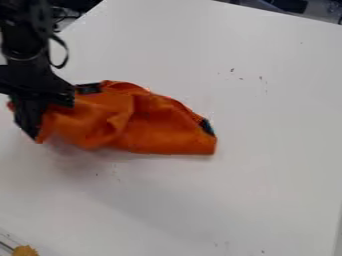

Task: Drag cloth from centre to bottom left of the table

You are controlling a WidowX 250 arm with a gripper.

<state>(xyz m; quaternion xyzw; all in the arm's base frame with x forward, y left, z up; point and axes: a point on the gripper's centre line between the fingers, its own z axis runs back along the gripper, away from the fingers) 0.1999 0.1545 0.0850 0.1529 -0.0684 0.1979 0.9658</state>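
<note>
My pincer (30, 129) is at the left of the worktop (227, 200), closed, as far as I can judge, on the left end of the orange cloth (163, 127). The fabric bunches around it, with a bit of orange on its far side too. The rest of the cloth trails right in loose folds, its right tip reaching about the middle of the view.

I'd call the job part done: I have my grip, and the cloth sits mostly left of centre. What's left is the near-ward part — the near left area is where it should end up, and the cloth lies well apart from that. Next I should draw it nearer, then let go. A small yellow lump (25, 250) sits at the near left edge, so I'd best stop short of it.

As for writing, I can read none. The cloth has a dark patch (208, 127) by its right tip — possibly a label, but I can't tell.
</note>
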